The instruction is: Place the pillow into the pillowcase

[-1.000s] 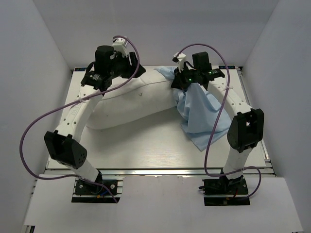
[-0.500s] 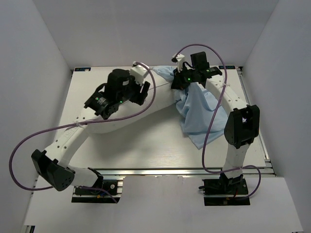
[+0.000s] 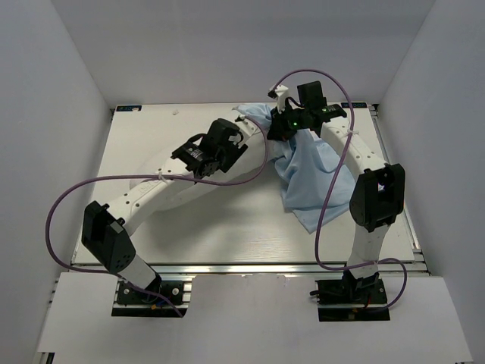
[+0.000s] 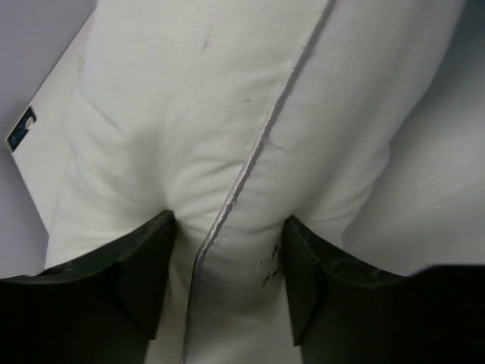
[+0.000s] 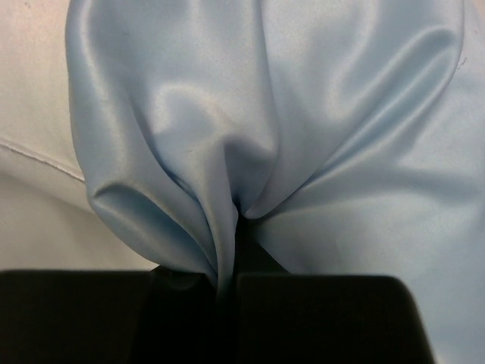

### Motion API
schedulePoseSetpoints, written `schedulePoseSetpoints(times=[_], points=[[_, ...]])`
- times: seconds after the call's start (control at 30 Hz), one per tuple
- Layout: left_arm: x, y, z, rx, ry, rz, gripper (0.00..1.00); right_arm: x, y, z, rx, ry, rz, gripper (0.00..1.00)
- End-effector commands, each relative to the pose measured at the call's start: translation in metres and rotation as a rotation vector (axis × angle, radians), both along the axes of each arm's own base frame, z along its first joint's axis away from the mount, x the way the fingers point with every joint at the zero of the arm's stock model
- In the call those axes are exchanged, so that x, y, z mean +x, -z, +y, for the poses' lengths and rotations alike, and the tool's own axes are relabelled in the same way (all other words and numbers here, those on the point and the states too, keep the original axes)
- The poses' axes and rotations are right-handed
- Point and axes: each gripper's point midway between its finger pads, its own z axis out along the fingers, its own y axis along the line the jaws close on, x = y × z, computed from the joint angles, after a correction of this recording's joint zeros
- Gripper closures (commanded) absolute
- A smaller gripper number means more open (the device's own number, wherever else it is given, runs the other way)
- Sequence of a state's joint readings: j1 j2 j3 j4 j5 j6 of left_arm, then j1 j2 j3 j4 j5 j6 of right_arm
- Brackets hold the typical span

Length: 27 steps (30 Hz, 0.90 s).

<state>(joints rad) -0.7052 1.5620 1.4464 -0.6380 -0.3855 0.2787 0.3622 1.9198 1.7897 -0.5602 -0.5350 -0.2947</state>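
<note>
The white pillow point(image 3: 236, 173) lies across the middle of the table, partly under my left arm. My left gripper point(image 3: 235, 139) is still open, closing on the pillow's right end; in the left wrist view the fingers point(image 4: 144, 280) reach over the cushion point(image 4: 189, 114) on either side of its seam. The light blue pillowcase point(image 3: 312, 182) hangs and drapes at the right. My right gripper point(image 3: 279, 125) is shut on its bunched upper edge and holds it lifted. The right wrist view shows blue folds point(image 5: 303, 114) running into my closed gripper point(image 5: 231, 280), with the pillow point(image 5: 30, 114) at the left.
The white table point(image 3: 151, 125) is boxed in by white walls at the left, back and right. Purple cables point(image 3: 68, 197) loop off both arms. The pillowcase's lower corner point(image 3: 307, 224) lies flat near the front right.
My left arm has come down and turned its open gripper toward the pillow's right end. The right gripper has stayed almost still, holding the pillowcase.
</note>
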Motion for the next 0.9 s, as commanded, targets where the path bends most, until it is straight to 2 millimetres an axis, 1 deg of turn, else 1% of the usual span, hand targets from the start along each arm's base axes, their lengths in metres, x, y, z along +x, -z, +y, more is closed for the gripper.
schedulePoseSetpoints(times=[0.0, 0.03, 0.1, 0.13, 0.17, 0.23, 0.27, 0.3, 0.33, 0.37, 0.4, 0.43, 0.47, 0.53, 0.57, 0.6, 0.63, 0.67, 0.7, 0.73, 0.77, 0.8, 0.87], points=[[0.013, 0.000, 0.038, 0.150, -0.148, -0.070, 0.38, -0.003, -0.008, 0.006, 0.022, -0.006, 0.014, 1.00], [0.015, 0.005, 0.037, 0.162, -0.148, -0.064, 0.52, -0.004, -0.010, 0.006, 0.025, -0.007, 0.015, 1.00], [0.016, 0.006, 0.028, 0.136, -0.104, -0.043, 0.64, -0.006, -0.011, 0.006, 0.028, -0.011, 0.016, 1.00], [0.015, 0.012, 0.022, 0.114, -0.074, -0.013, 0.77, -0.006, -0.012, 0.005, 0.029, -0.011, 0.014, 1.00], [0.017, 0.009, 0.015, 0.084, -0.053, 0.000, 0.82, -0.007, -0.014, 0.005, 0.030, -0.015, 0.011, 1.00], [0.009, 0.015, 0.007, 0.056, 0.009, 0.071, 0.89, -0.009, -0.018, 0.006, 0.036, -0.028, 0.005, 1.00], [0.000, 0.017, -0.008, 0.004, 0.117, 0.137, 0.93, -0.010, -0.020, 0.007, 0.040, -0.037, -0.002, 1.00], [-0.007, 0.017, -0.016, -0.031, 0.177, 0.171, 0.98, -0.015, -0.024, 0.009, 0.060, -0.063, 0.003, 1.00], [-0.010, 0.014, -0.019, -0.067, 0.218, 0.194, 1.00, -0.018, -0.032, 0.009, 0.078, -0.075, -0.005, 1.00], [-0.021, 0.005, -0.032, -0.137, 0.296, 0.224, 1.00, -0.023, -0.038, 0.011, 0.097, -0.097, -0.009, 1.00], [-0.023, 0.000, -0.034, -0.162, 0.315, 0.229, 1.00, -0.025, -0.044, 0.012, 0.107, -0.108, -0.025, 0.99], [-0.024, -0.006, -0.033, -0.183, 0.323, 0.230, 1.00, -0.028, -0.054, 0.012, 0.118, -0.116, -0.049, 0.99], [-0.030, -0.017, -0.037, -0.222, 0.363, 0.235, 1.00, -0.030, -0.057, 0.011, 0.124, -0.121, -0.059, 0.98], [-0.035, -0.032, -0.039, -0.276, 0.392, 0.230, 1.00, -0.034, -0.068, 0.011, 0.136, -0.138, -0.085, 0.96], [-0.046, -0.045, -0.046, -0.339, 0.453, 0.242, 1.00, -0.038, -0.073, 0.012, 0.143, -0.161, -0.097, 0.96], [-0.048, -0.056, -0.047, -0.383, 0.471, 0.242, 1.00, -0.044, -0.076, 0.012, 0.147, -0.181, -0.090, 0.96], [-0.056, -0.062, -0.051, -0.433, 0.490, 0.279, 1.00, -0.050, -0.080, 0.012, 0.155, -0.212, -0.092, 0.96], [-0.069, -0.070, -0.059, -0.499, 0.550, 0.319, 1.00, -0.060, -0.089, 0.016, 0.180, -0.281, -0.111, 0.96], [-0.070, -0.079, -0.060, -0.534, 0.565, 0.329, 1.00, -0.068, -0.094, 0.015, 0.185, -0.293, -0.107, 0.96], [-0.078, -0.079, -0.060, -0.556, 0.568, 0.379, 1.00, -0.074, -0.097, 0.015, 0.196, -0.312, -0.106, 0.97], [-0.082, -0.081, -0.062, -0.572, 0.577, 0.402, 1.00, -0.079, -0.093, 0.014, 0.196, -0.320, -0.096, 0.97], [-0.087, -0.087, -0.066, -0.593, 0.601, 0.416, 1.00, -0.085, -0.099, 0.012, 0.198, -0.331, -0.113, 0.98], [-0.094, -0.094, -0.066, -0.615, 0.604, 0.438, 1.00, -0.096, -0.097, 0.010, 0.202, -0.349, -0.098, 0.98]])
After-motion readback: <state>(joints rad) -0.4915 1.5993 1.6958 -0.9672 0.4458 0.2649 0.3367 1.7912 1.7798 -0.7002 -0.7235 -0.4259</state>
